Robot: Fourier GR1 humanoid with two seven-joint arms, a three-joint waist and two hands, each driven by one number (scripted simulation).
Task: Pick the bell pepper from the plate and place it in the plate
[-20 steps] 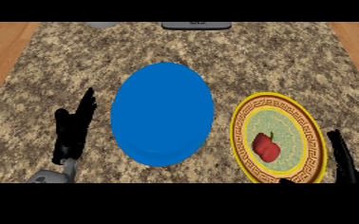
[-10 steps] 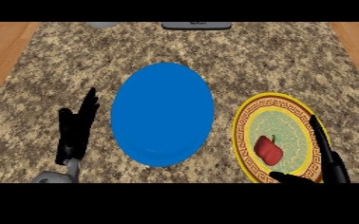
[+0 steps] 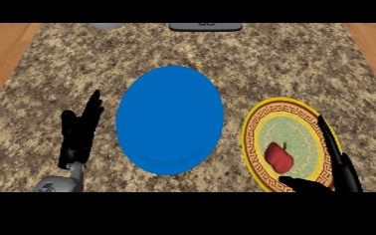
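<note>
Head view: right hand [image 3: 334,172] spread open, fingers and thumb apart, flanking the red bell pepper [image 3: 279,157] on the yellow plate [image 3: 253,129]. Risk: closing off-centre could nudge it off toward the blue plate [image 3: 170,119]. Pepper's long axis runs diagonally, upper end tipped toward the blue plate. Left hand [image 3: 79,129] rests open beyond it.

Bare counter [image 3: 220,50] beyond blue plate [image 3: 169,119], patterned plate [image 3: 257,129] rim beside it
</note>
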